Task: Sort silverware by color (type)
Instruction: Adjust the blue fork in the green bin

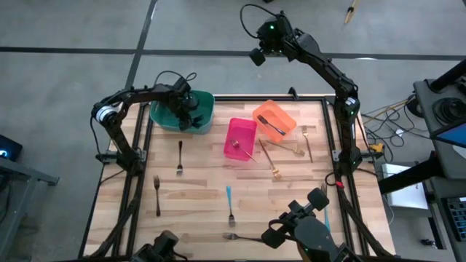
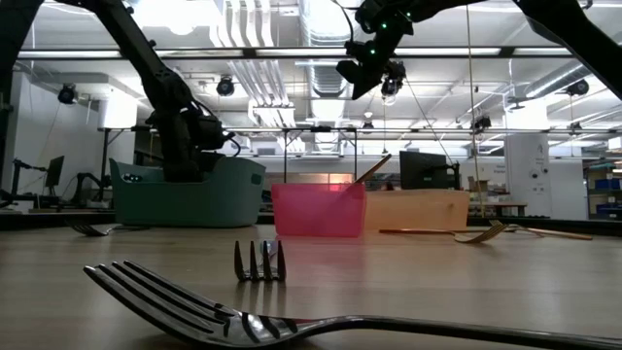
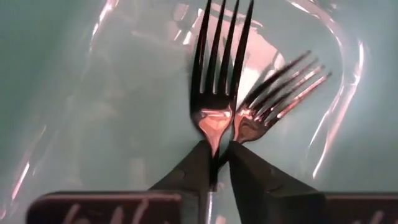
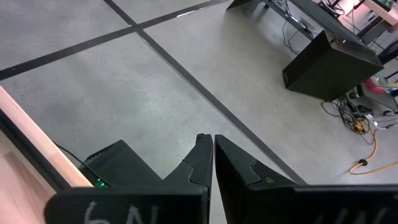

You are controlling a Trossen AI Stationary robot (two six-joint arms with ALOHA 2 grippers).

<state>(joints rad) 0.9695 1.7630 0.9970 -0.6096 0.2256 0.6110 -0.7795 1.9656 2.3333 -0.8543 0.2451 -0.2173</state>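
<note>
Left gripper is grasping a silver fork inside teal bin, at 11 o'clock; right gripper is waiting clenched.

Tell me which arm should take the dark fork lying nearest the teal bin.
Left, probably. The left gripper is inside the teal bin, close to that dark fork, though its jaws pinch a silver fork. The right gripper is shut, raised beyond the table's far edge.

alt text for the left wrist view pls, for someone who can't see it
The left gripper pinches the neck of a silver fork inside the teal bin, tines pointing away from the camera. A second silver fork lies angled beside it on the bin floor.
</note>
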